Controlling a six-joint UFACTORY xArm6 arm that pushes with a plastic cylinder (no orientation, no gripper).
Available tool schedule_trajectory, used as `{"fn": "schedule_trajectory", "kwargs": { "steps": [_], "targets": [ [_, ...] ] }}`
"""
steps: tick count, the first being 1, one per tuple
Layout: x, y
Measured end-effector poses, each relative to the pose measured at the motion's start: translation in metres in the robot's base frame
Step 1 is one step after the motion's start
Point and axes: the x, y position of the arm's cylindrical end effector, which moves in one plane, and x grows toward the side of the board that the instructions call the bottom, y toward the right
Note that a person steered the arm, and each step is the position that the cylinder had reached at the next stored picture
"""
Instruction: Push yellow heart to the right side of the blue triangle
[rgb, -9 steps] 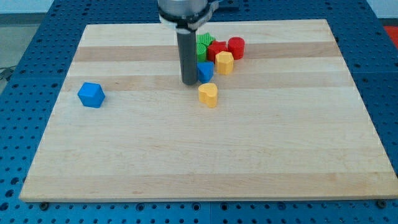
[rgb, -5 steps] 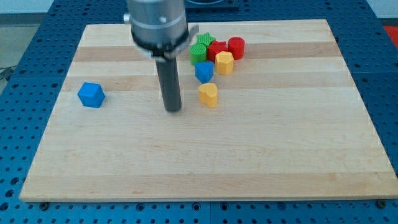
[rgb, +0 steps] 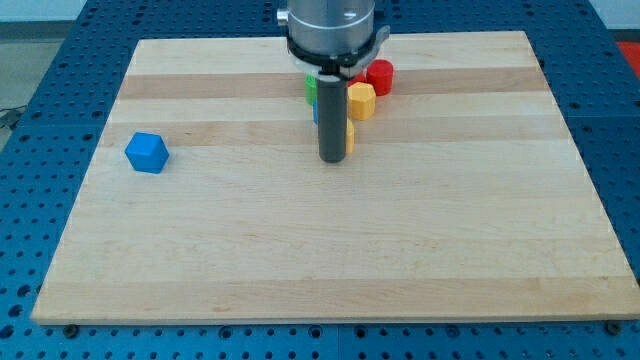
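My tip (rgb: 333, 159) rests on the board just below the block cluster at the view's top centre. The rod stands in front of the yellow heart (rgb: 350, 136), so only a thin yellow sliver shows at the rod's right edge. The blue triangle (rgb: 315, 113) is also almost hidden behind the rod, with a thin blue edge showing on the rod's left. I cannot tell whether the tip touches the heart.
A yellow hexagon block (rgb: 361, 101) and a red cylinder (rgb: 379, 76) sit right of the rod. A green block (rgb: 311, 88) peeks out on its left. A blue cube-like block (rgb: 147, 152) lies alone at the view's left. The wooden board (rgb: 470, 240) lies on a blue perforated table.
The tip swung from left of the blue triangle down and left, then back right. It now stands in front of the yellow heart and covers both heart and triangle.
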Motion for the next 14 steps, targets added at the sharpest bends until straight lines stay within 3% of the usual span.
{"fn": "schedule_trajectory", "kwargs": {
  "steps": [2,4,6,7,8,9,10,12,14],
  "targets": [
    [-0.059,0.0],
    [-0.059,0.0],
    [-0.023,-0.007],
    [0.024,-0.011],
    [0.06,0.035],
    [0.06,0.107],
    [0.056,0.127],
    [-0.008,0.062],
    [-0.037,-0.007]
  ]
}}
